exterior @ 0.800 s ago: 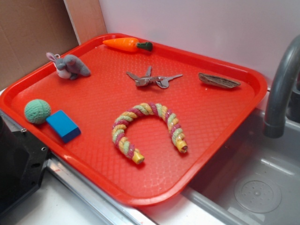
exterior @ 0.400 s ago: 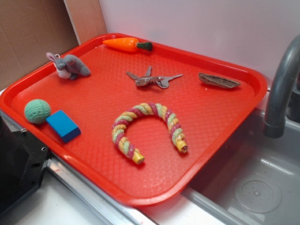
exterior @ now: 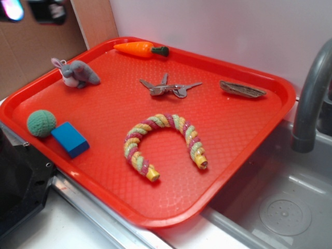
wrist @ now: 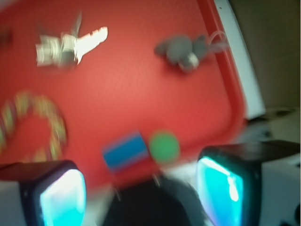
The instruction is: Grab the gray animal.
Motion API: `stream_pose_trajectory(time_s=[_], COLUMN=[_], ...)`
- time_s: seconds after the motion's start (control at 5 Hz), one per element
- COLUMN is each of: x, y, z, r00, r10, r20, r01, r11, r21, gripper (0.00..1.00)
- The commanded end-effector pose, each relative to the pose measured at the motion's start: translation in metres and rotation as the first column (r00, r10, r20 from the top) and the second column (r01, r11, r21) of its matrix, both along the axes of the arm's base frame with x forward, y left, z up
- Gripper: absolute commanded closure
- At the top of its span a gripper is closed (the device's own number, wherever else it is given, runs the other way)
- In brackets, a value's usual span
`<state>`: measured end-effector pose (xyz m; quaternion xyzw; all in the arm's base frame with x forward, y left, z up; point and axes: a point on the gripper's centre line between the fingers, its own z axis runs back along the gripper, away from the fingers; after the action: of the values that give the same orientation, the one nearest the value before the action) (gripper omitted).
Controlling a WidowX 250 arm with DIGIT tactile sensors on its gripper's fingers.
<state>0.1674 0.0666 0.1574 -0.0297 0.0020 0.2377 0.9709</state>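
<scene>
I see the bunny [exterior: 78,73] lying on its side at the upper left of the exterior frame, on the red tray [exterior: 244,150] close to its far left rim, well apart from the carrot [exterior: 140,49] and the keys [exterior: 168,87]. In the blurred wrist view it sits at the upper right [wrist: 184,51], with the green ball [wrist: 164,147] and blue block [wrist: 126,151] nearer the pincer [wrist: 141,188]. My pincer is spread wide, its two pads [wrist: 61,195] framing the lower edge with nothing between them; in the exterior view only a dark bit of it shows at the top left. I judge the bunny light, soft and squashy, unlikely to slip or break. I would take it across the plump gray body, not the thin ears, and come down well clear of the rim.
</scene>
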Motion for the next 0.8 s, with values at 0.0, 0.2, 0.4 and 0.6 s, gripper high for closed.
stream_pose_trajectory(time_s=[0.0,0.2,0.4,0.6], x=[0.017,0.015,0.023,0.04], y=[0.048,0.061,0.068,0.073], z=[-0.027,-0.059,-0.081,-0.09], r00=[0.946,0.954,0.96,0.963], r10=[0.277,0.286,0.26,0.225], r20=[0.17,0.095,0.105,0.15], r01=[-0.308,-0.299,-0.276,-0.251], r11=[0.93,0.933,0.941,0.949], r21=[0.201,0.201,0.194,0.188], gripper=[0.0,0.0,0.0,0.0])
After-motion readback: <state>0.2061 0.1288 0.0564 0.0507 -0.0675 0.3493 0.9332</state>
